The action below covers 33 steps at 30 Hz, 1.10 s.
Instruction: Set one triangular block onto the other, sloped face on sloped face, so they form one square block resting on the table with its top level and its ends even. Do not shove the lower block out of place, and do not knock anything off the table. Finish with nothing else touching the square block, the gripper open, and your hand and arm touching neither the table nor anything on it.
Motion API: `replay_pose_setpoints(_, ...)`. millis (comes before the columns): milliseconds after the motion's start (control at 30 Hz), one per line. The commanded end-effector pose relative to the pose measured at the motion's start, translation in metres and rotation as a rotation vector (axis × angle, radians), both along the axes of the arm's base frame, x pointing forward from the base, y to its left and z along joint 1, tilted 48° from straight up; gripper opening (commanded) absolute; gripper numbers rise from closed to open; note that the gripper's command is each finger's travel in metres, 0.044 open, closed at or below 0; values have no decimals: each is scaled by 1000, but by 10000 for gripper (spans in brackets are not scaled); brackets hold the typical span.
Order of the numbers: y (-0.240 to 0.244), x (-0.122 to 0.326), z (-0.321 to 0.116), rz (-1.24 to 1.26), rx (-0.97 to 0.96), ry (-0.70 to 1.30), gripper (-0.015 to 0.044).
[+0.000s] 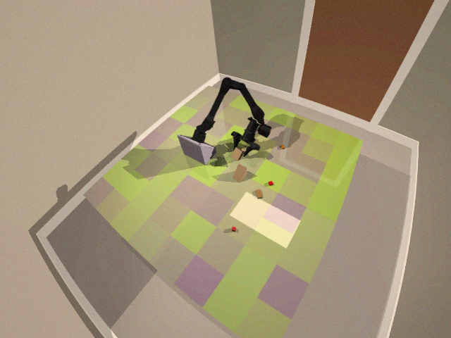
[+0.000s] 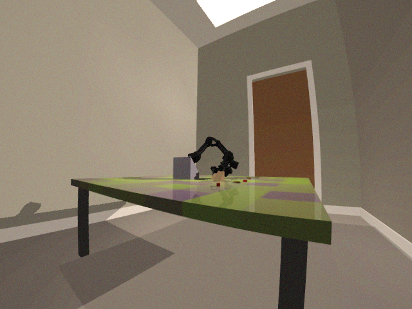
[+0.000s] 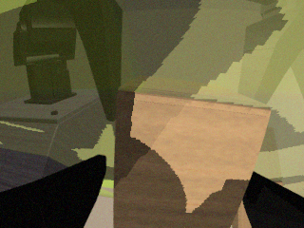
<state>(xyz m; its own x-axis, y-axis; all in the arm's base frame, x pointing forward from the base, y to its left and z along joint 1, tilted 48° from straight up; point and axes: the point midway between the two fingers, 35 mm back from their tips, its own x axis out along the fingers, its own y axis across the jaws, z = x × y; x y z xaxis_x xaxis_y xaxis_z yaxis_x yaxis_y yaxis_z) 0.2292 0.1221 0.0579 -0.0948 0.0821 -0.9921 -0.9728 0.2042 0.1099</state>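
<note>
One wooden triangular block [image 1: 237, 154] [image 3: 190, 142] stands on the table between the fingers of my gripper [image 1: 239, 152] [image 3: 175, 171]. The gripper is low and open around it. In the wrist view a narrow gap shows between the left finger and the block, while the right finger is at or very near its right edge; contact there is unclear. The other triangular block [image 1: 239, 173] [image 2: 218, 176] lies apart on the table, on the top view side of the gripper. In the exterior view it largely hides the first block.
A tall lilac-grey box [image 1: 192, 149] [image 2: 181, 167] stands left of the blocks, near the arm's base. Small red cubes [image 1: 270, 183] [image 1: 233, 228] [image 2: 218, 184], a small brown block [image 1: 258, 193] and a tiny orange piece [image 1: 282, 146] lie on the table.
</note>
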Motion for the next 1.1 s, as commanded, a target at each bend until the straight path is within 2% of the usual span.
replay_pose_setpoints(0, 0, 0, 0, 0, 0, 0, 282)
replay_pose_setpoints(33, 0, 0, 0, 0, 0, 0, 256)
replay_pose_setpoints(300, 0, 0, 0, 0, 0, 0, 203)
replay_pose_setpoints(567, -12, 2, 10, 0, -1, -1, 0)
replay_pose_setpoints(1067, -67, -5, 58, -1, -6, 0, 0)
